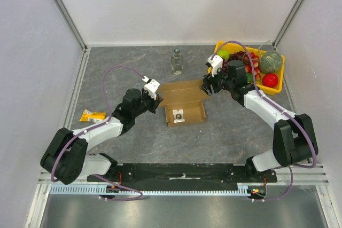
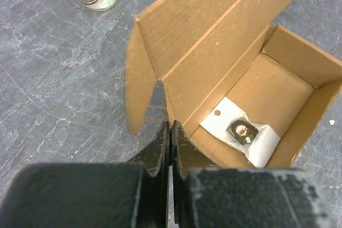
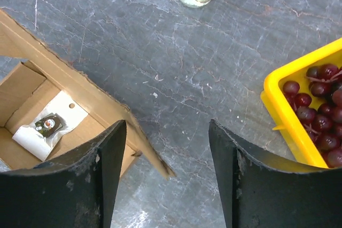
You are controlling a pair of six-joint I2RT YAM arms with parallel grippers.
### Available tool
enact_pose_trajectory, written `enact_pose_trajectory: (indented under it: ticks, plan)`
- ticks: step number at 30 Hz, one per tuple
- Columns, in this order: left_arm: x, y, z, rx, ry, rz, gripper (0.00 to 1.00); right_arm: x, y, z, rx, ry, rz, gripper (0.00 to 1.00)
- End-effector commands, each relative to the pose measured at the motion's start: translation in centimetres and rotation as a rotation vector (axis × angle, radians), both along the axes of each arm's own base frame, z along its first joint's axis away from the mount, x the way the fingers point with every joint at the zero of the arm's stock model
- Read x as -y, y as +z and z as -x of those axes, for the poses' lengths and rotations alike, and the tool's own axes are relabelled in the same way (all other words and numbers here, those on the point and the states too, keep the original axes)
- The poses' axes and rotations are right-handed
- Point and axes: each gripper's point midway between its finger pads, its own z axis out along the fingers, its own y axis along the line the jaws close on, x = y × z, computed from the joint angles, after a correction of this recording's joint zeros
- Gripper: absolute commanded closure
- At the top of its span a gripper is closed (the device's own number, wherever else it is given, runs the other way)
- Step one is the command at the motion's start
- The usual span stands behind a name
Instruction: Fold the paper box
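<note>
The paper box (image 1: 184, 105) is brown corrugated cardboard and lies mid-table with its tray formed and its lid (image 2: 214, 20) open toward the far side. A small white packet (image 2: 243, 132) with a dark sticker rests inside. My left gripper (image 1: 159, 102) is at the box's left end. In the left wrist view its jaws (image 2: 170, 126) are shut on the corner of the end wall, next to a loose side flap (image 2: 140, 78). My right gripper (image 3: 166, 124) hangs open by the box's right end. A flap corner (image 3: 160, 166) lies between its fingers, untouched.
A glass bottle (image 1: 177, 61) stands on the table behind the box. A yellow tray (image 1: 281, 76) of grapes and other fruit sits at the far right, close beside the right gripper's outer finger (image 3: 240, 174). A yellow packet (image 1: 92, 115) lies at the left.
</note>
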Motion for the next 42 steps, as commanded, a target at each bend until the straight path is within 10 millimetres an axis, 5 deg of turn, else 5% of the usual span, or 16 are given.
enact_pose_trajectory:
  ticks: [1,14,24,34,42]
  plan:
    - [0.1,1.8,-1.0,0.043,0.01,0.022,0.98,-0.6,1.3,-1.1,0.04,0.068,-0.023,0.31]
    - [0.4,1.6,-0.8,0.024,-0.003,0.039,0.98,-0.6,-1.1,0.9,-0.11,0.099,-0.03,0.48]
    - [0.6,2.2,-1.2,0.021,0.015,0.063,0.98,-0.7,-1.5,1.4,-0.155,0.071,-0.047,0.77]
    - [0.7,4.4,-2.0,-0.005,0.099,0.174,0.96,-1.5,1.0,1.7,-0.078,0.007,-0.104,0.88]
    - [2.3,4.0,-1.1,-0.006,0.131,0.188,0.93,-4.0,2.3,2.8,-0.031,-0.09,-0.173,0.89]
